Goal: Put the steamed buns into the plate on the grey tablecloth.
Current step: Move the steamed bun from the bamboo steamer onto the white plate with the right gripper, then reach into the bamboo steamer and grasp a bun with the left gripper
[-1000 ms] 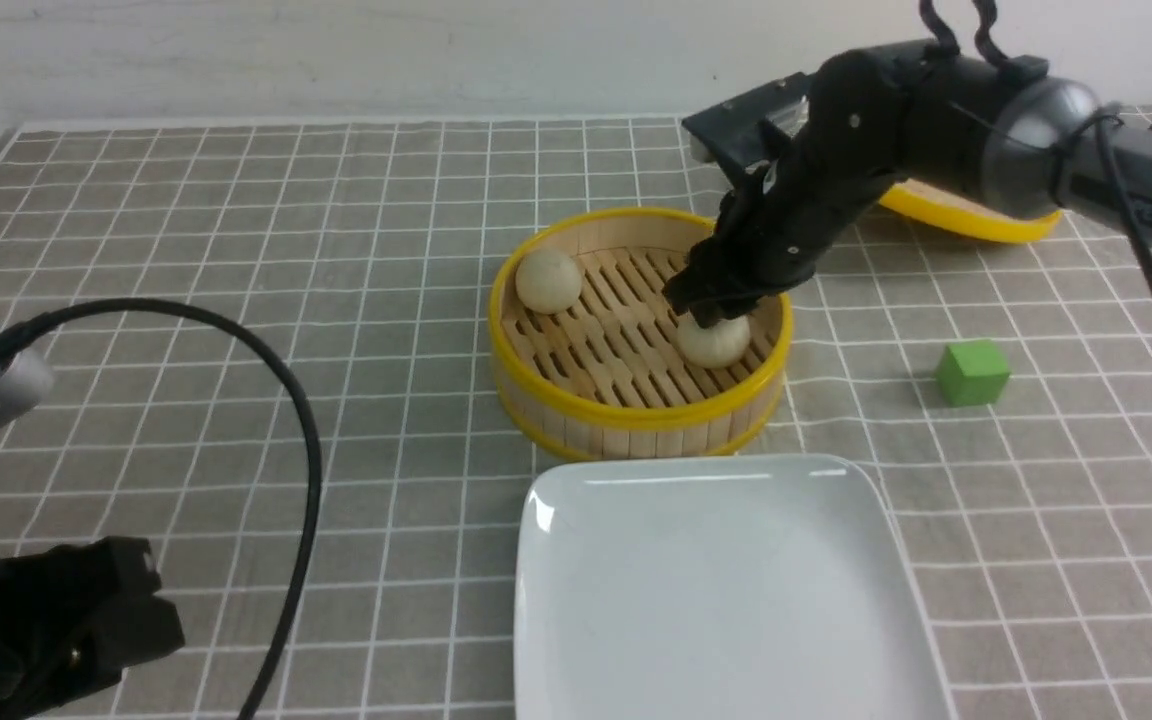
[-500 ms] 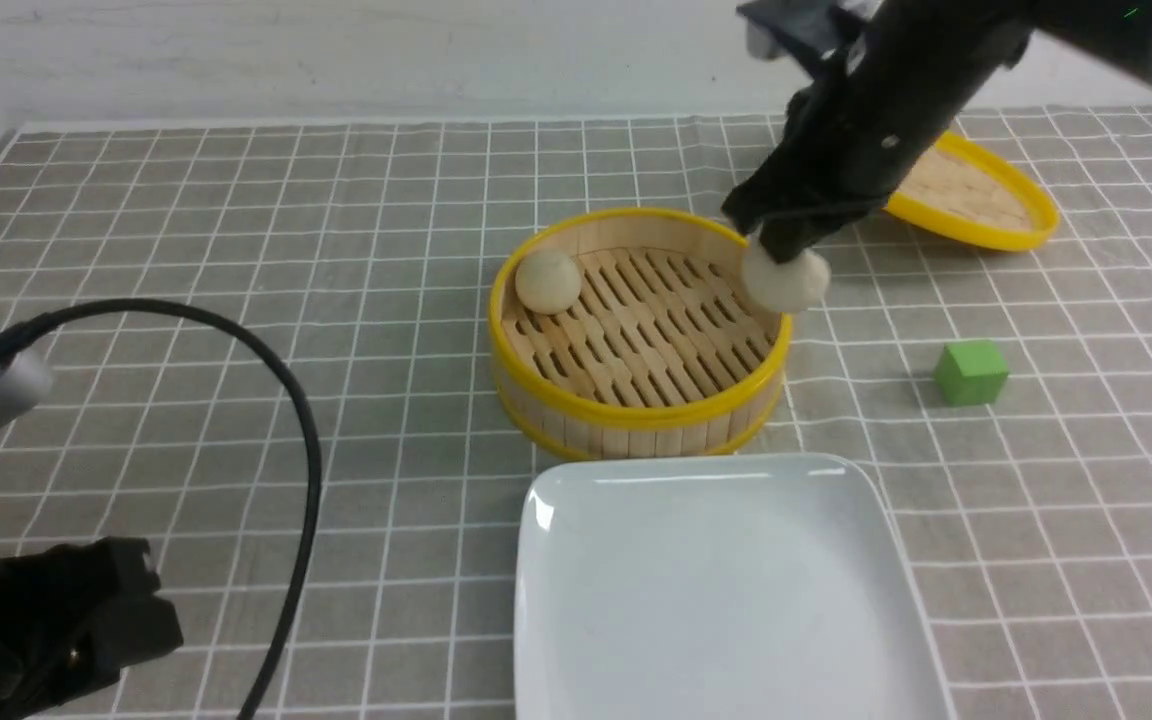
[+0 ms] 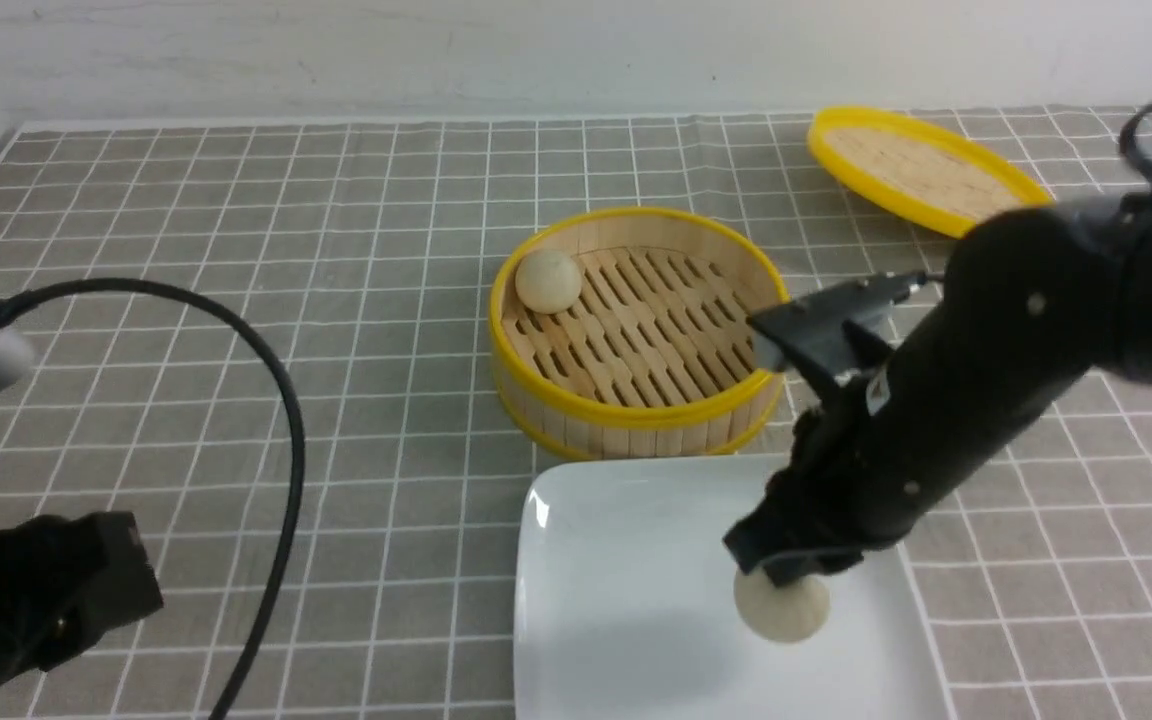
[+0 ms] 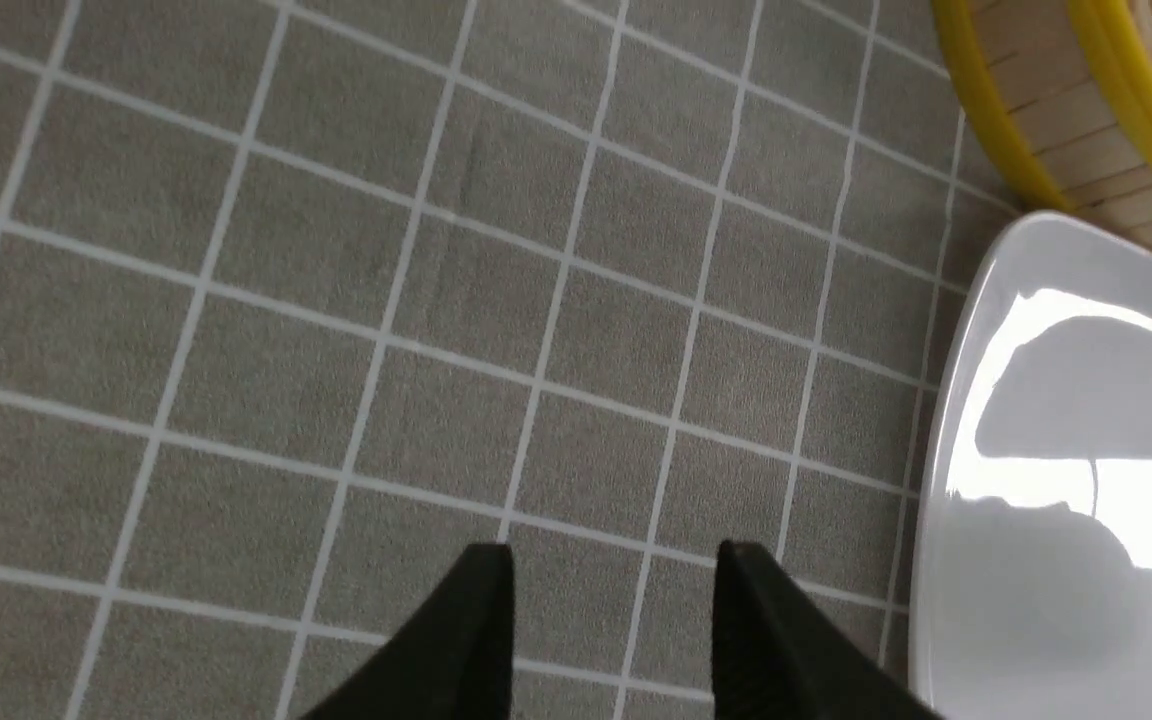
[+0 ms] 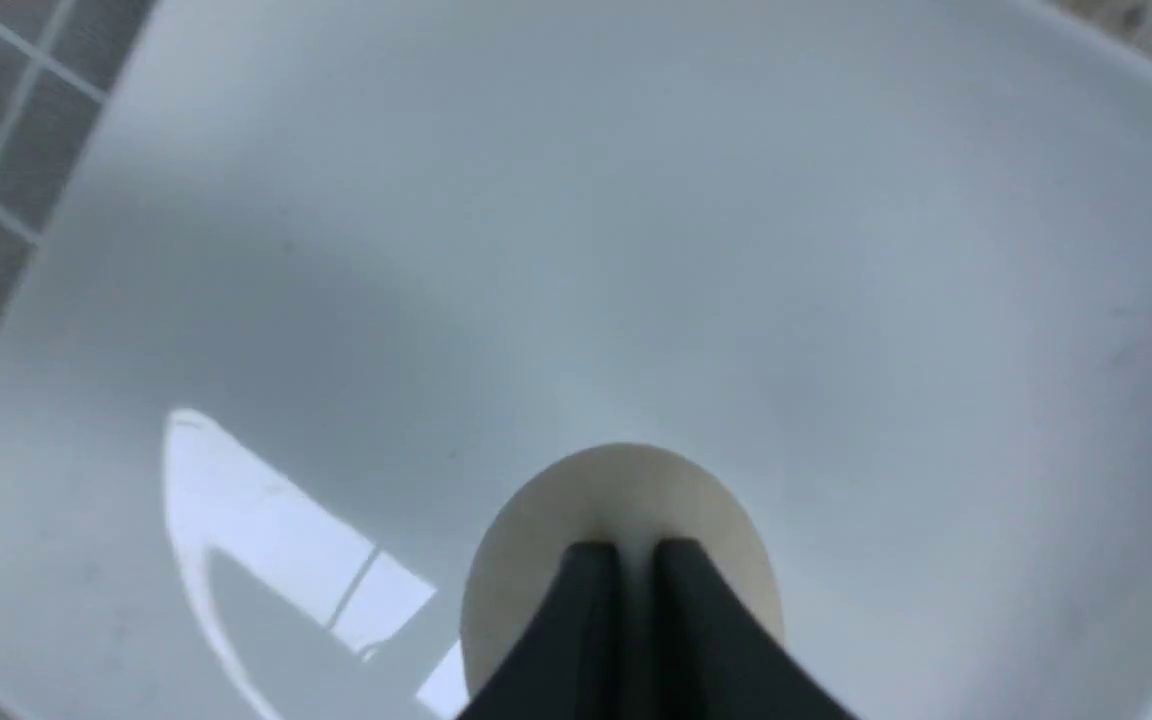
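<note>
One steamed bun (image 3: pixel 782 606) hangs low over the right part of the white square plate (image 3: pixel 616 560), and whether it touches the plate I cannot tell. My right gripper (image 3: pixel 788 572) is shut on its top. In the right wrist view the two fingers stand almost together on that bun (image 5: pixel 626 490), with the plate (image 5: pixel 736 250) beneath. The other bun (image 3: pixel 548 280) lies at the back left inside the bamboo steamer (image 3: pixel 636 410). My left gripper (image 4: pixel 616 565) stands open and empty over the grey tablecloth (image 3: pixel 336 250), left of the plate (image 4: pixel 1066 600).
The steamer's yellow-rimmed lid (image 3: pixel 921 170) lies at the back right. A black cable (image 3: pixel 281 420) loops over the cloth on the left, above my left arm (image 3: pixel 36 590). The steamer (image 4: pixel 1036 110) stands just behind the plate's far edge.
My right gripper lifted one bun out of the steamer and carried it forward and down over the plate. The left arm barely moved.
</note>
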Available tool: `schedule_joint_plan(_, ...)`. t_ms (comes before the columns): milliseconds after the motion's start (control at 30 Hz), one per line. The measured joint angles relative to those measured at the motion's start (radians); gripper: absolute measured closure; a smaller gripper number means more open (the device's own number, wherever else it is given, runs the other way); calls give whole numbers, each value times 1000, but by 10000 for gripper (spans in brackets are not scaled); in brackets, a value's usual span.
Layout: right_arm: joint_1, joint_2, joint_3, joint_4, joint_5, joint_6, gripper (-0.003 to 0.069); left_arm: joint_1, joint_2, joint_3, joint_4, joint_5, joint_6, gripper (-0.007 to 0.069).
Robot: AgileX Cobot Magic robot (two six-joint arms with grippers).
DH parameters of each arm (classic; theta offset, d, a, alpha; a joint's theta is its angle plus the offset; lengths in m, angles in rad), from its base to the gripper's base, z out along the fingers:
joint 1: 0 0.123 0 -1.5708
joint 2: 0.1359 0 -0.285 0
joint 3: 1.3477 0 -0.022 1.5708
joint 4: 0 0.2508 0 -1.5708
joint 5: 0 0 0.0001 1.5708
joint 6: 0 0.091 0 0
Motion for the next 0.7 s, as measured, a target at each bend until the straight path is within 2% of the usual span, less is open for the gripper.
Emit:
schedule_joint_plan(100, 4, 32, 47, 3, -74, 0, 436, 0, 2, -2, 0, -17, 0, 319)
schedule_joint_plan(233, 4, 22, 18, 19, -40, 0, 249, 0, 49, -76, 1, 40, 0, 319)
schedule_joint_plan(333, -7, -12, -36, 7, 23, 0, 202, 0, 103, -161, 1, 99, 1, 319)
schedule_joint_plan(433, -43, -97, -125, -49, 124, 0, 246, 0, 197, -276, 1, 153, 13, 319)
schedule_joint_plan(600, -160, -290, -154, -130, 309, 0, 594, -9, 398, -455, -103, 186, 115, 319)
schedule_joint_plan(633, -182, -315, -142, -134, 335, 0, 640, -21, 431, -480, -126, 190, 133, 319)
schedule_joint_plan(700, -222, -373, -95, -136, 369, 0, 671, -79, 528, -558, -164, 193, 165, 318)
